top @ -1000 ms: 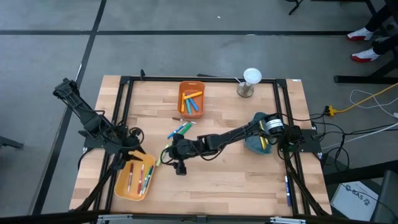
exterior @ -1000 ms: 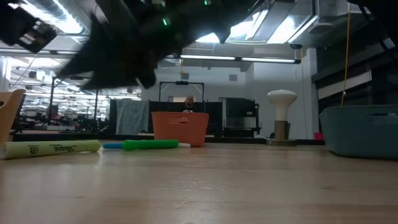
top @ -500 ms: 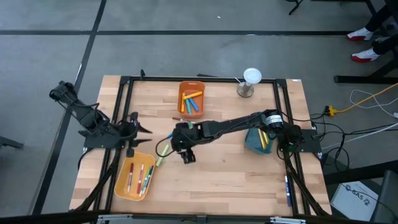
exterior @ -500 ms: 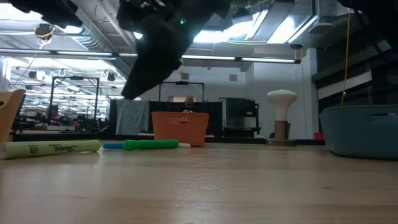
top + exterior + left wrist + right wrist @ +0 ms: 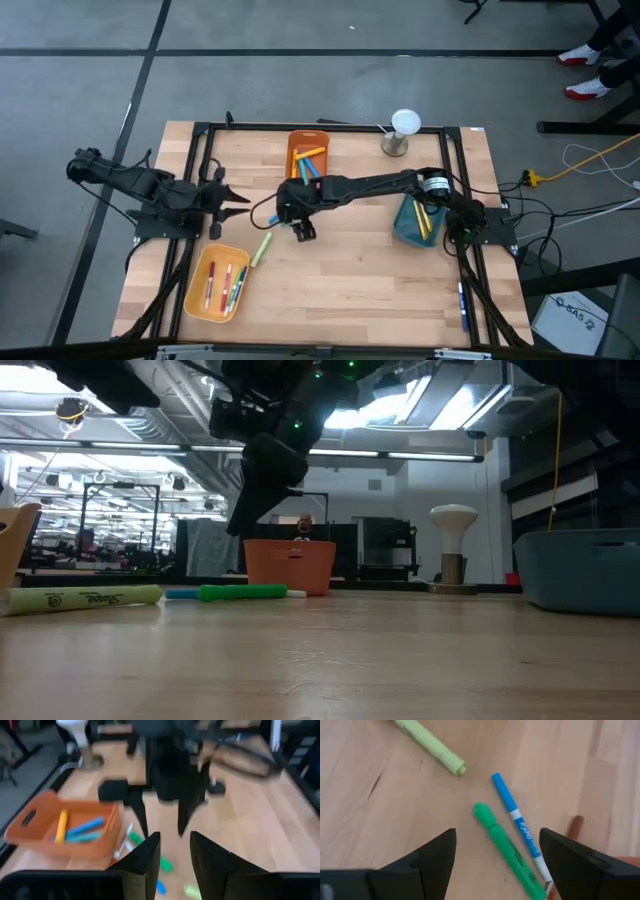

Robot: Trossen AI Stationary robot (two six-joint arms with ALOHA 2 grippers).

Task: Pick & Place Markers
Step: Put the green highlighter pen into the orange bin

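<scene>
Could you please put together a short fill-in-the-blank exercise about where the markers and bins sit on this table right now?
1. The right end effector hangs open above a green marker and a ____ marker beside it.
2. The yellow-green highlighter lies on the ____, outside every bin.
3. The orange bin near the table's far edge holds ____.
4. The white-topped stand stands on the table's ____ edge.

Missing words: blue; table; markers; far

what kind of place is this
Probably a robotics lab or open workshop. A framed wooden table stands on a grey concrete floor with loose cables, and the low view shows strip ceiling lights and rows of equipment behind.
</scene>
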